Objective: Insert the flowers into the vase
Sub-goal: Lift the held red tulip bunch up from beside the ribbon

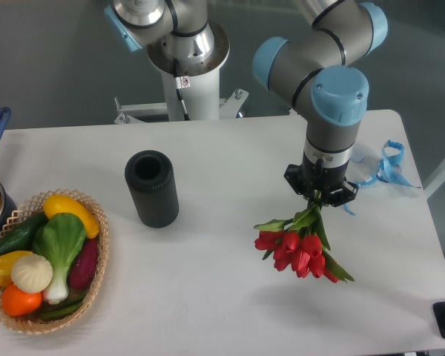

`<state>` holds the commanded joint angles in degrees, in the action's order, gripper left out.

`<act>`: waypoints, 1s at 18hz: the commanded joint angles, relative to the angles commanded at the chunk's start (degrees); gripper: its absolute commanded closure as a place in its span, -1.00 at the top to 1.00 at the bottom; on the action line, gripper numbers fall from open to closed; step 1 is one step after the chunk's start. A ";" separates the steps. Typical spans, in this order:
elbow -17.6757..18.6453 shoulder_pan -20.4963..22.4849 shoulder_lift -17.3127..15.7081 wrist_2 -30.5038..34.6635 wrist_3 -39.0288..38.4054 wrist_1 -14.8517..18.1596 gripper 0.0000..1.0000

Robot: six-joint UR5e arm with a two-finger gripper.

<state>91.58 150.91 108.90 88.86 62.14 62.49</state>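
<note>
Now we carry the flowers [300,252], clenched by the stems in our gripper [320,194], and next must bring them over the vase [151,188] mouth.

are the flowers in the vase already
No, the flowers hang from the gripper, well to the side of the vase.

White table [230,304]: vase [152,188] upright, wicker basket [96,285], blue ribbon [389,167].
</note>
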 joint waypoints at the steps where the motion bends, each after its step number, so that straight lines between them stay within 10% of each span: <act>1: 0.18 -0.53 -0.09 0.00 0.00 0.00 -1.00; 7: -0.52 -1.67 -0.97 -5.78 -3.51 -0.79 -1.00; 14: 3.87 -1.15 -5.88 -32.21 -11.41 -12.29 -1.00; 18: 4.14 0.08 -6.59 -51.02 -12.22 -13.45 -1.00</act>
<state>95.71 151.00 102.31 37.84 49.92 49.04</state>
